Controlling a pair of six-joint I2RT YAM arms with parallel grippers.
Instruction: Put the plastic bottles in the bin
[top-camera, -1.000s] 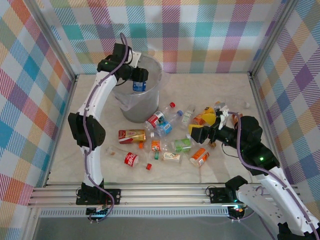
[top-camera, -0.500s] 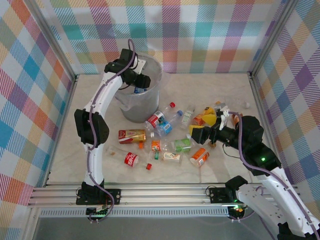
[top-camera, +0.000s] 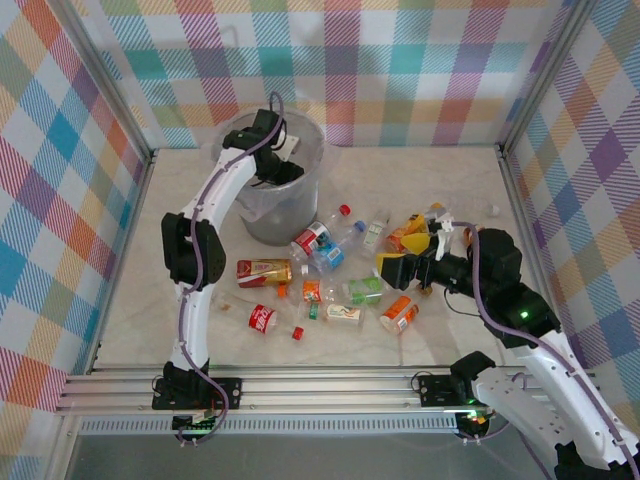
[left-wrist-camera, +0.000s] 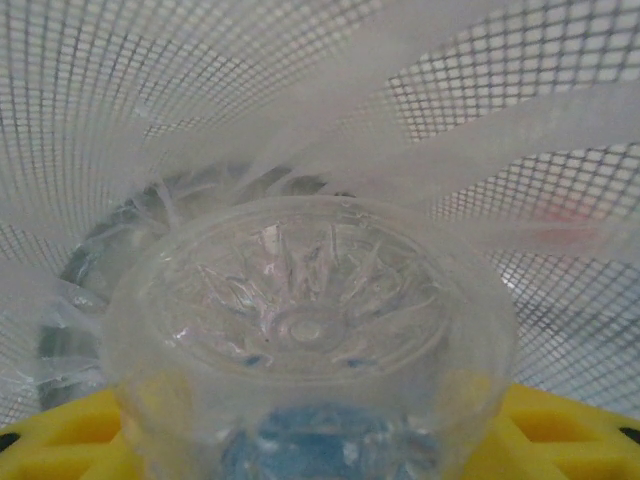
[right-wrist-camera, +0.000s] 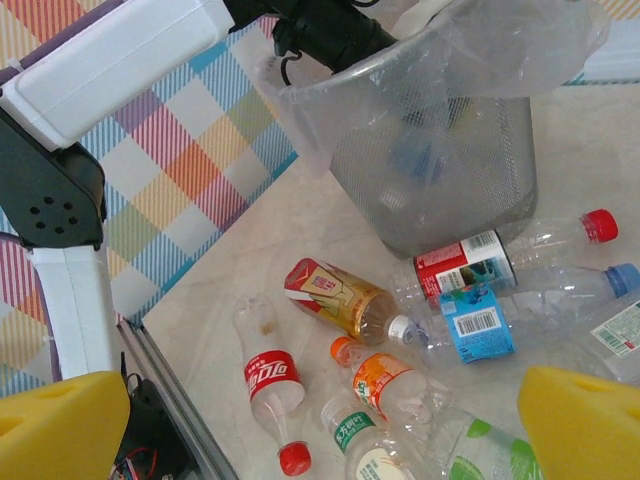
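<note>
Since a second ago the left arm has folded closer over the bin (top-camera: 262, 222), and the left gripper (top-camera: 283, 170) has sunk below the rim. The bin, at 11 o'clock on the table (top-camera: 450, 190), is a round tapered basket of fine mesh, lined with a filmy clear bag (right-wrist-camera: 520, 40). In the wrist view the gripper's yellow foam pads (left-wrist-camera: 60, 440) pinch a clear bottle (left-wrist-camera: 300, 320) by its blue-labelled body, its ribbed star-shaped base facing up toward the camera. The right gripper (top-camera: 408, 255) hangs at 3 o'clock with its blocky yellow pads (right-wrist-camera: 585, 420) spread wide, holding nothing. Between 7 and 4 o'clock of the bin lie the loose bottles (top-camera: 335, 250), thin crinkled plastic on their sides: a red cola-labelled one (top-camera: 262, 318), a gold-labelled one (top-camera: 265, 272) and an orange one (top-camera: 400, 312).
</note>
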